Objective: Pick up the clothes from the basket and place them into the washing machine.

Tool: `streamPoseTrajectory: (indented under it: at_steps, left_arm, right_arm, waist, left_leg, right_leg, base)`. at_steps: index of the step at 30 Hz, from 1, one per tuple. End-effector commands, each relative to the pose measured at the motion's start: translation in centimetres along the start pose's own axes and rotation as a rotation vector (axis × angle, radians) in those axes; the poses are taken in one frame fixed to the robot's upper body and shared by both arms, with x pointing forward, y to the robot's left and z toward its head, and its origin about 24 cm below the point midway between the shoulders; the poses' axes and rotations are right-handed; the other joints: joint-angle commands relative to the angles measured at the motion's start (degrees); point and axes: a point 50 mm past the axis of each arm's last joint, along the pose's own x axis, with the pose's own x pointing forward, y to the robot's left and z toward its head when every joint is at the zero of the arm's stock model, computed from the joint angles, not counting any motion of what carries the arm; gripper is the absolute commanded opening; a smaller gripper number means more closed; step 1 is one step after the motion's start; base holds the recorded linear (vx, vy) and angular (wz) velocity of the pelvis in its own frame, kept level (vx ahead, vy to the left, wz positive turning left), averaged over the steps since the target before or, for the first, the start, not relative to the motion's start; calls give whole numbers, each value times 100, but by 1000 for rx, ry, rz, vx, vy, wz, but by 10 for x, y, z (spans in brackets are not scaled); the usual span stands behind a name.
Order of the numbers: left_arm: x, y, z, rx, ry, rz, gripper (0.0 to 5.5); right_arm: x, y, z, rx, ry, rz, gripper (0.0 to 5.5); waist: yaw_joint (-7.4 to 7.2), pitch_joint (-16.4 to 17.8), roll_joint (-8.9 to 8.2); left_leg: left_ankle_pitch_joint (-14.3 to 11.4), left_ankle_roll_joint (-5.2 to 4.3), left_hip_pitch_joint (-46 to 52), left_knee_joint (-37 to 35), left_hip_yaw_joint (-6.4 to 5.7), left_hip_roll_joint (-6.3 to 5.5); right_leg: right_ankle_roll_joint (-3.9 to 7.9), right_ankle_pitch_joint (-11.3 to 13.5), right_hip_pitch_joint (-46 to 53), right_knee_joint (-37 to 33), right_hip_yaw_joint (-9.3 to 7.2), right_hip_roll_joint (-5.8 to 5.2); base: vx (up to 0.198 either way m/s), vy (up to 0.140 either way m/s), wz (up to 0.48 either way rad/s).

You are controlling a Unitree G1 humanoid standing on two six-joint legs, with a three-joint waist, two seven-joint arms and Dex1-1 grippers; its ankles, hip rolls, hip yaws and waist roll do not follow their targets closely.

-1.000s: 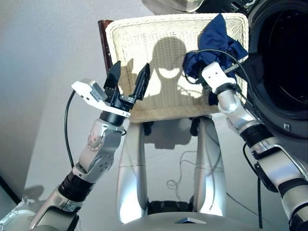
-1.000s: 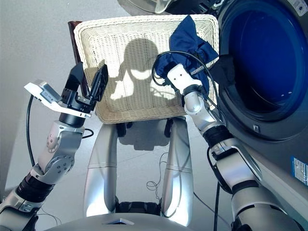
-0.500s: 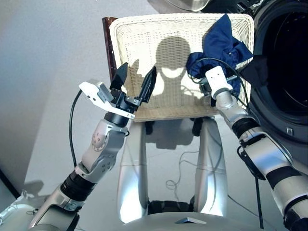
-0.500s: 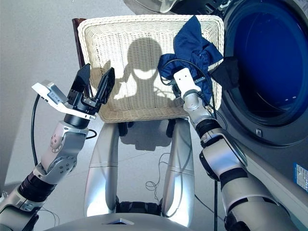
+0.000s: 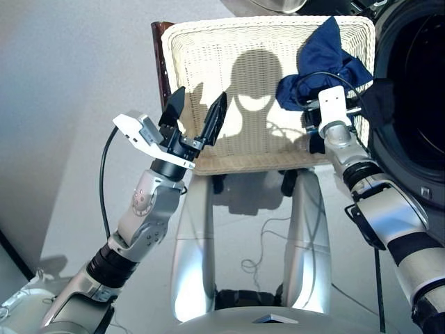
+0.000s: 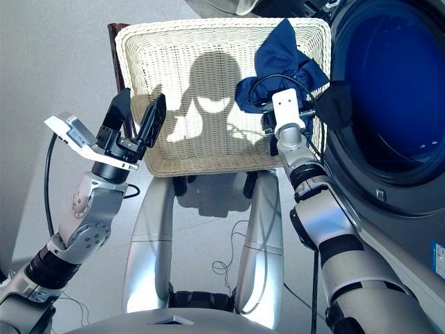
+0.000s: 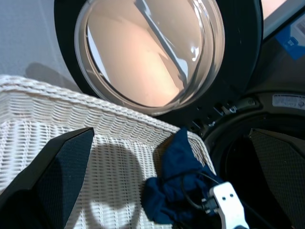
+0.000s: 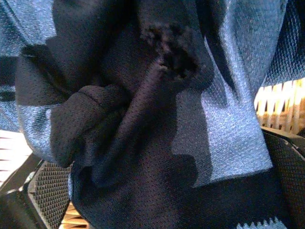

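Navy blue garment (image 5: 321, 64) bunched at the right gripper (image 5: 316, 129), cream-white woven basket (image 5: 208, 49) beyond, black fingers on the left gripper (image 5: 196, 118)

Left claw (image 5: 197, 115) gapes, raised; right claw (image 8: 157, 143) gapes too, arm extended forward.

Pretty plain room honestly. The floor (image 5: 76, 83) is a smooth pale grey, no pattern on it, and strong light is coming in from behind the camera, so everything throws hard, crisp shadows. Some of that floor is glossy enough to catch a bit of glare. A thin loose cable (image 5: 261, 245) lies in loops on it. There's a dark reddish-brown wooden edge (image 5: 158, 52), part of some furniture, and a dark strip (image 5: 10, 254) runs along the floor's lower left corner.
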Motion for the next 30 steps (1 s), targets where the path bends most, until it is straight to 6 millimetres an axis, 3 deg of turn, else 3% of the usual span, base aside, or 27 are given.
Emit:
streamPoseTrajectory:
  at_steps: [1,14,16,24,26,30]
  left_arm:
    - [1,-20,20,-25,-99,-90,550]
    - [0,-20,21,-33,-101,-92,550]
    - [0,-20,21,-35,-100,-88,550]
    - [0,-19,23,-24,-111,-84,550]
    - [0,-17,25,-15,-123,-73,550]
    - [-4,-12,25,3,-125,-37,550]
  right_arm:
    - [8,-34,26,64,-45,-113,550]
    - [8,-38,27,98,-45,-92,550]
    - [8,-37,28,103,-48,-90,0]
    - [3,-23,35,221,-152,-43,0]
    - [-5,-11,41,267,-243,16,0]
    - [-27,-3,31,344,-344,60,0]
  waist:
    - [107,-94,370]
    - [133,-94,398]
    - [136,-94,408]
    - [80,-94,372]
    - [11,-94,315]
    - [-119,-94,216]
  left_leg:
    - [552,-367,-115,-588,-190,-76]
    - [594,-357,-152,-642,-202,-110]
    - [609,-359,-154,-662,-201,-110]
    - [629,-360,-96,-744,-196,-99]
    - [662,-358,-70,-808,-183,-103]
    - [646,-354,-8,-872,-173,-99]
  right_leg:
    - [185,-7,18,-35,-178,-66]
    - [186,11,-13,-61,-174,-70]
    - [189,22,-9,-79,-174,-76]
    - [195,15,28,-132,-188,-72]
    - [194,29,34,-173,-180,-64]
    - [204,4,96,-247,-168,-40]
  base:
    - [0,0,0]
    - [0,0,0]
    - [0,0,0]
    - [0,0,0]
    - [0,0,0]
    - [0,0,0]
